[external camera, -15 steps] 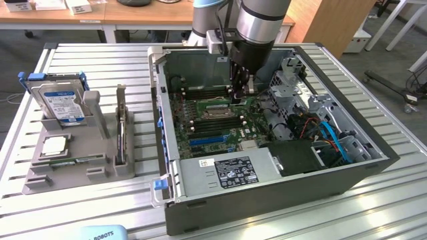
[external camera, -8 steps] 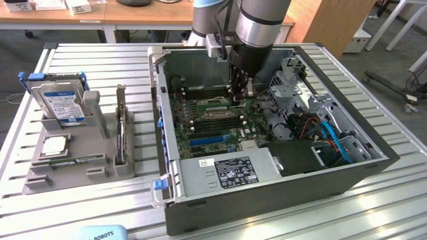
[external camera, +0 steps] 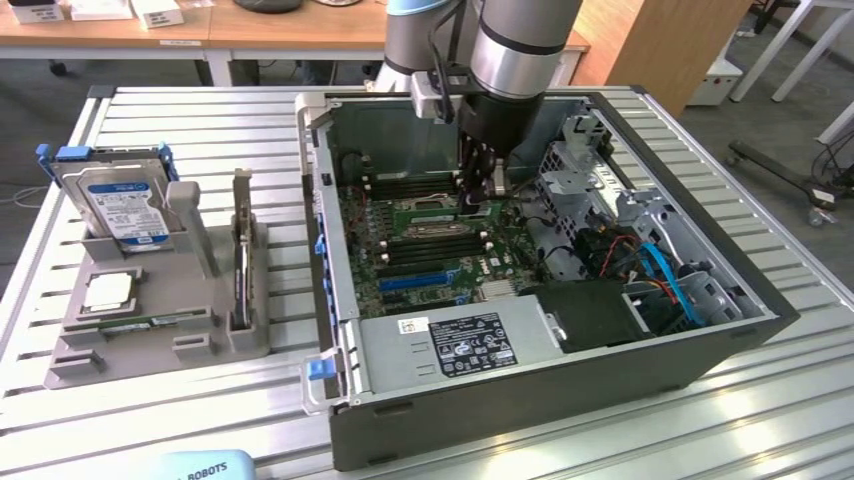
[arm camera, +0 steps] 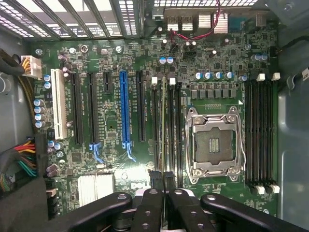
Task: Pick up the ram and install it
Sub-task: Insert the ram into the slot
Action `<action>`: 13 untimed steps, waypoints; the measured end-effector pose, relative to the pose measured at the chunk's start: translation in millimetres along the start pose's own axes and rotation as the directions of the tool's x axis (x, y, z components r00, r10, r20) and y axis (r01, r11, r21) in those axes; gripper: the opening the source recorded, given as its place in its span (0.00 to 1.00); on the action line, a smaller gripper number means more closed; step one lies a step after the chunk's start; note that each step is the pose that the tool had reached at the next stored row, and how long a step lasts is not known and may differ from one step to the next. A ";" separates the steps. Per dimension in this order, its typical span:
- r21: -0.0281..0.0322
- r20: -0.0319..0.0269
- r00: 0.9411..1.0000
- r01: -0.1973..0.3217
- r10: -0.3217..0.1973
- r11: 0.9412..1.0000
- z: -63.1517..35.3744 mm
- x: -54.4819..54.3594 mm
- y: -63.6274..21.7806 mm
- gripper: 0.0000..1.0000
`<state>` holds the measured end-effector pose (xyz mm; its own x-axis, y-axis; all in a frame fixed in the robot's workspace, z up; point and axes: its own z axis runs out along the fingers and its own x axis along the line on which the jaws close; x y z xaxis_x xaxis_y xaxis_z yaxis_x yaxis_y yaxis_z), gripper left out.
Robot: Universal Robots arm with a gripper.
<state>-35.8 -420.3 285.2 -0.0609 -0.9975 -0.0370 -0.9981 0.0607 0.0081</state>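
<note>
The hand [arm camera: 164, 180] is pinching the ram [arm camera: 164, 130], which stands on edge over the motherboard [arm camera: 111, 130], just beside the empty CPU socket [arm camera: 215, 142]. The ram's long axis runs parallel to the DIMM slots [arm camera: 176, 130]. Likely hazard: any skew or sideways offset from the slot under downward pressure could jam the stick or damage its contacts.

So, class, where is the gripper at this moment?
In the exterior view the gripper is low inside the open computer case, over the motherboard, just to the exterior view's right of the CPU socket.
</note>
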 end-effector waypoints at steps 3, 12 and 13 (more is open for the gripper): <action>0.000 0.000 1.000 0.000 0.000 1.000 1.6 0.0 0.0 0.11; 0.000 0.000 1.000 0.000 0.000 1.000 6.3 0.2 -0.1 0.11; 0.000 0.000 1.000 0.000 0.000 1.000 6.8 0.2 0.0 0.11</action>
<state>-35.8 -420.3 278.5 -0.0610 -0.9975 -0.0371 -0.9981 0.0607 0.0081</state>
